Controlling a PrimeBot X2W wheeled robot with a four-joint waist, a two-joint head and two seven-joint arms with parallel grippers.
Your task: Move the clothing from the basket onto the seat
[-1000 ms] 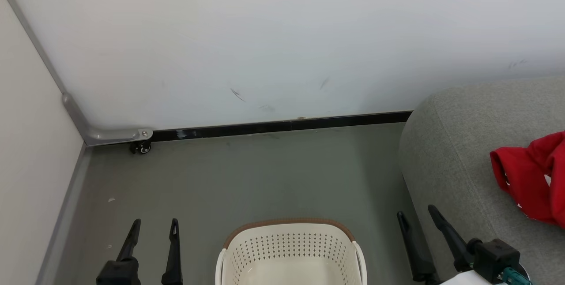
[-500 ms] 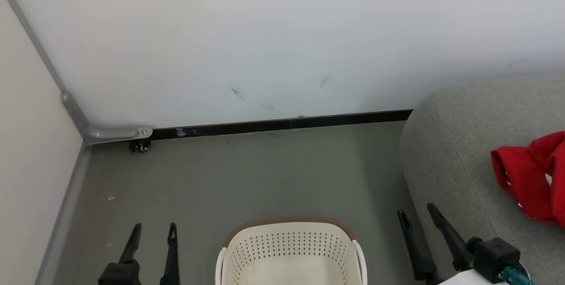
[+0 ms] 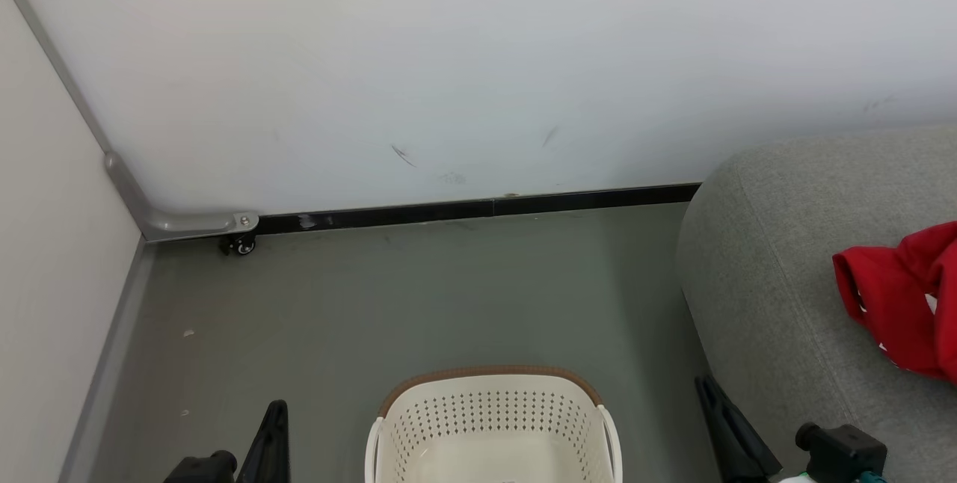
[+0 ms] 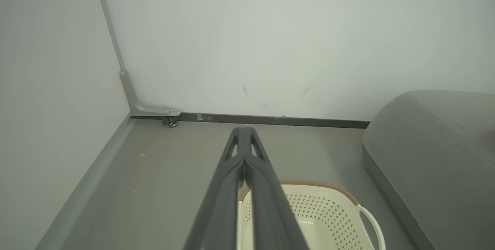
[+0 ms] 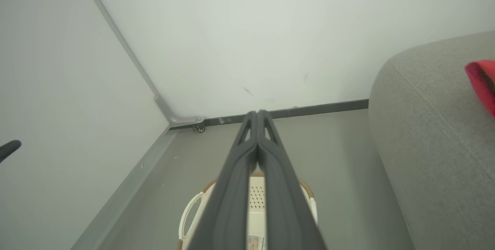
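The cream basket [image 3: 490, 423] with its brown rim stands on the floor at the bottom centre; the part of its inside that I see holds no fabric. To the right is the grey seat [image 3: 777, 274], with red clothing [image 3: 893, 303] lying on it at the right edge. My left gripper [image 3: 278, 412] is shut and empty, low at the left of the basket. My right gripper [image 3: 706, 387] is shut and empty between basket and seat. In the left wrist view the left gripper [image 4: 244, 129] points over the basket [image 4: 325, 211]. The right gripper [image 5: 257, 112] is to the right of the basket [image 5: 189, 211], with the seat [image 5: 433, 134] and clothing [image 5: 483, 81] to its right.
A white wall with a black baseboard [image 3: 478, 210] closes the far side. A second pale wall panel [image 3: 52, 259] runs along the left, with a small caster wheel [image 3: 239, 245] at the corner. Grey floor [image 3: 419, 303] lies between the walls, the basket and the seat.
Both grippers have gone from open to shut with nothing in them. Both have dropped lower in the head view. Basket, seat and clothing have stayed put.
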